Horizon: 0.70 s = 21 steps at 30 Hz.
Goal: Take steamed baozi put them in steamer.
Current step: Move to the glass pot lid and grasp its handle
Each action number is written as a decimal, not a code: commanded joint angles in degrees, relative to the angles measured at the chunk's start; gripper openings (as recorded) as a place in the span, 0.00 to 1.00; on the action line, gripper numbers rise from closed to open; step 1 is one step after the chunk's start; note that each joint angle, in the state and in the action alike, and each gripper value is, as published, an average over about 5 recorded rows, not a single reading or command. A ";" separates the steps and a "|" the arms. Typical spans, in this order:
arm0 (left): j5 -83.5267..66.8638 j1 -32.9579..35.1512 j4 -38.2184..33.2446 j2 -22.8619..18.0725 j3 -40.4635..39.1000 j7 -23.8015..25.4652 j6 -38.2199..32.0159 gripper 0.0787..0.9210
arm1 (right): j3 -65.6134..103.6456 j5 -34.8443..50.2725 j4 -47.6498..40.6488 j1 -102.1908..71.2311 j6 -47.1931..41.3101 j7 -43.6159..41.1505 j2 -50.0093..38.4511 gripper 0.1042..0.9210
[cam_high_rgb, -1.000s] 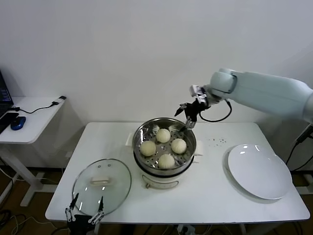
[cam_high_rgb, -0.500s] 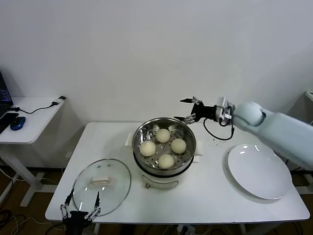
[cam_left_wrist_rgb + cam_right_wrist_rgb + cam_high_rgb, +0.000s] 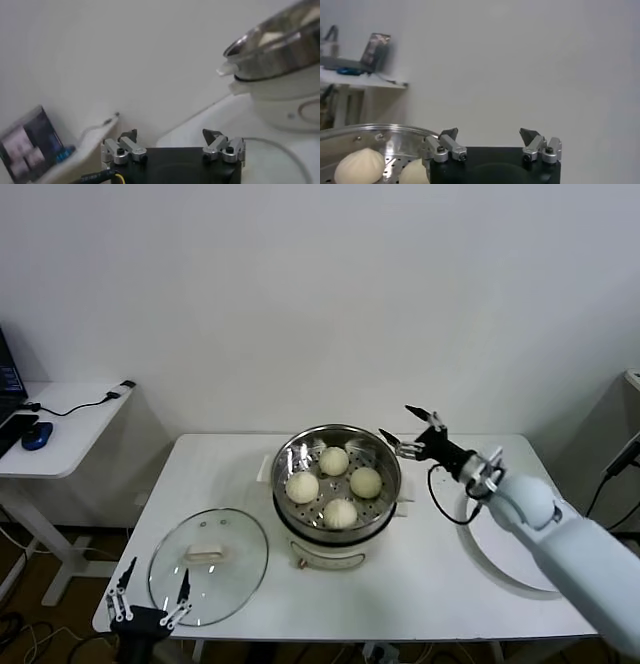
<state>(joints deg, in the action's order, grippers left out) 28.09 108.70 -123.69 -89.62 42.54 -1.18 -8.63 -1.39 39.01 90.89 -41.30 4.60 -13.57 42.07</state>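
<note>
Taking the steamer as the landmark, the nearest thing is the left gripper, low at the table's front edge, forward and to the robot's left of the steamer, its fingers spread apart and holding nothing. Just behind it, still left and forward of the steamer, the glass lid with a white handle lies flat on the table.

The steamer stands near the middle of the table: a shiny steel basket with a perforated bottom on a cream-white pot body. All four steamed baozi sit inside it in a loose diamond, close together; from here it is not clear whether any touch. In the right wrist view two of the buns show inside the basket rim.

To the robot's right of the steamer lies the white plate, mostly hidden under the right forearm. The right gripper hangs in the air just beside the steamer's far right rim, its fingers wide apart and carrying nothing.

Far off to the left of the steamer stands a small white side table with cables on it.

No writing or brand mark can be read on anything.
</note>
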 commanded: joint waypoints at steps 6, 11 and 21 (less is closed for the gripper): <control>66.03 -8.60 5.53 3.24 0.75 -4.58 -0.20 0.88 | 30.18 -9.83 1.25 -30.48 0.76 1.87 11.55 0.88; 70.28 -10.48 11.15 3.71 -2.70 -5.42 3.23 0.88 | 32.27 -13.59 -0.82 -31.59 1.22 2.00 15.11 0.88; 61.28 -13.37 19.40 3.78 -11.04 -5.30 16.37 0.88 | 34.70 -17.77 -3.79 -32.33 2.02 1.89 17.98 0.88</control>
<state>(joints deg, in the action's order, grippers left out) 84.56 99.03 -112.82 -86.41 38.25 -5.27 -3.10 27.73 26.23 89.01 -69.53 6.12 -12.01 56.07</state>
